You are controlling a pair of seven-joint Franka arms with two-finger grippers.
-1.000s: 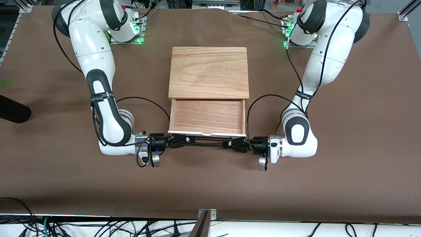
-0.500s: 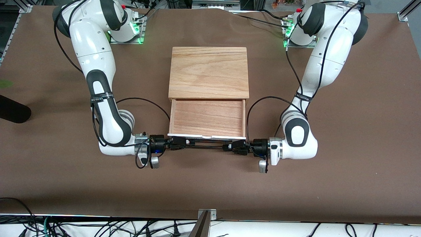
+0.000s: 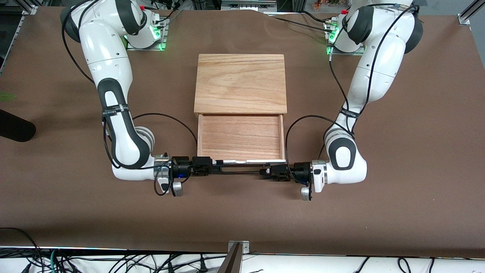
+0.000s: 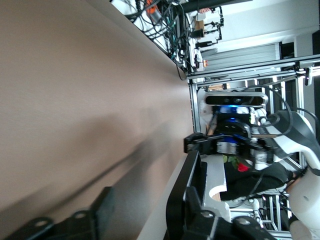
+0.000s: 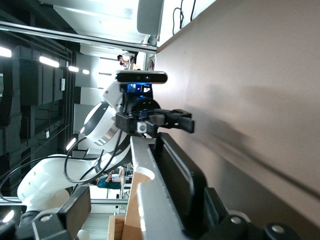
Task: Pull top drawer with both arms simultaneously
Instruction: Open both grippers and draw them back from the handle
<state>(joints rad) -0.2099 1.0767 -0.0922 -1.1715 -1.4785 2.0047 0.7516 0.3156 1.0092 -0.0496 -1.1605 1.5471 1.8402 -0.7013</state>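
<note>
The top drawer [image 3: 240, 136] is pulled well out of the cabinet and shows its reddish wood floor. Its white front panel [image 3: 246, 161] carries a thin black bar handle [image 3: 238, 168]. My right gripper [image 3: 207, 167] is at the handle's end toward the right arm. My left gripper [image 3: 268, 172] is at the other end. In the right wrist view my right gripper [image 5: 145, 207] is open, its fingers astride the panel [image 5: 147, 175] and handle [image 5: 177, 165]. In the left wrist view my left gripper [image 4: 145, 210] is open, one finger [image 4: 200, 220] against the handle [image 4: 192, 170].
The cabinet's pale wooden top board [image 3: 240, 83] lies farther from the camera than the open drawer. Brown table [image 3: 242, 212] spreads all around. Both arm bases stand at the table's back edge. A dark object [image 3: 15, 131] lies out beside the right arm.
Both grippers have moved toward the front camera together, and the drawer has slid a little farther out of the cabinet with them.
</note>
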